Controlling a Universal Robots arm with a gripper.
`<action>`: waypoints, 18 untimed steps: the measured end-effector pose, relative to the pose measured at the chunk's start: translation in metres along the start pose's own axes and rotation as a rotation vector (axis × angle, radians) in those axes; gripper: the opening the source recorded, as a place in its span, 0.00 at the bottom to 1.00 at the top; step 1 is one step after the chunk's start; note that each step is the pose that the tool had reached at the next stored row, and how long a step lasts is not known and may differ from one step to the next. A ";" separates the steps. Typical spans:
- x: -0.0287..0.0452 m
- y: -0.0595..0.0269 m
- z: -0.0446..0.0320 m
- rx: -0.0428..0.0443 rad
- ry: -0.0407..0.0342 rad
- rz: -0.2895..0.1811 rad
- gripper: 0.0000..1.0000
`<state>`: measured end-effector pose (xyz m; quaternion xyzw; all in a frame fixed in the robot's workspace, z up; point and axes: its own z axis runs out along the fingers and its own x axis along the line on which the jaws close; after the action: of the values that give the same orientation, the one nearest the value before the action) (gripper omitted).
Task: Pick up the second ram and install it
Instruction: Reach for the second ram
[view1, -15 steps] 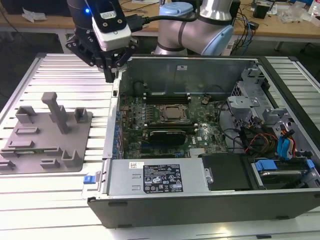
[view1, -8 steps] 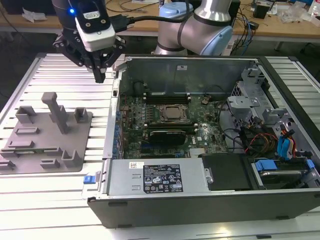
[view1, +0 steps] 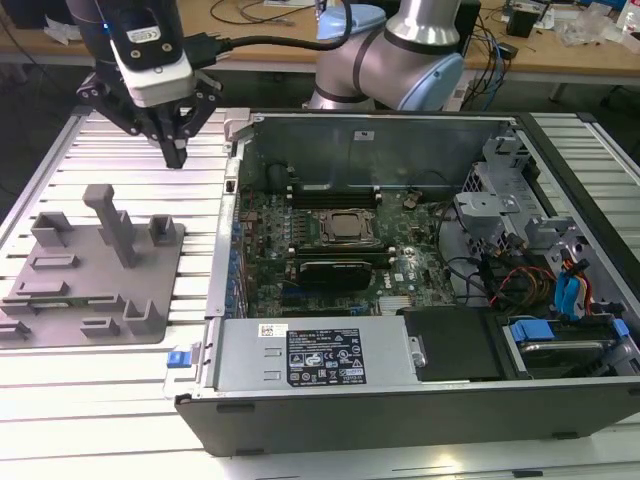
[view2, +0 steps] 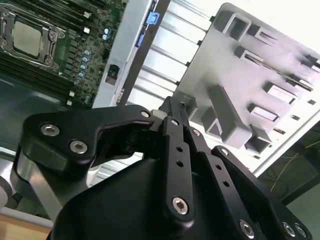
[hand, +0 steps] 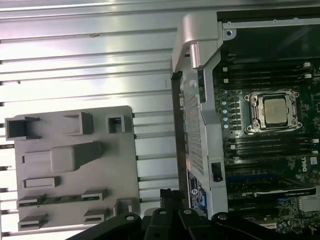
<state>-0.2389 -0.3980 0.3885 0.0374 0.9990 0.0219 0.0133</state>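
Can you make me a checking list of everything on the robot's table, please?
Surface: ribbed silver metal table.
Job's things: slim green circuit-board stick lying in a slot of the flat grey plastic fixture plate; open black computer case with silver processor socket.
Clutter: nothing seen.
Grippers: black gripper shut, hovering above the table near the fixture plate.
Cables: black cable on the arm; red and orange wires inside the case.
Surroundings: wooden bench behind the table.

Both wrist views downward — shared fixture
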 end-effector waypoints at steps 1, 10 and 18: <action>0.0043 -0.0003 0.0002 0.0001 0.0001 0.000 0.08; 0.0259 -0.0021 0.0027 0.0000 0.0000 0.000 0.08; 0.0394 -0.0042 0.0080 0.0001 0.0001 0.000 0.08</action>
<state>-0.2783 -0.3989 0.3794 0.0374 0.9990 0.0219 0.0133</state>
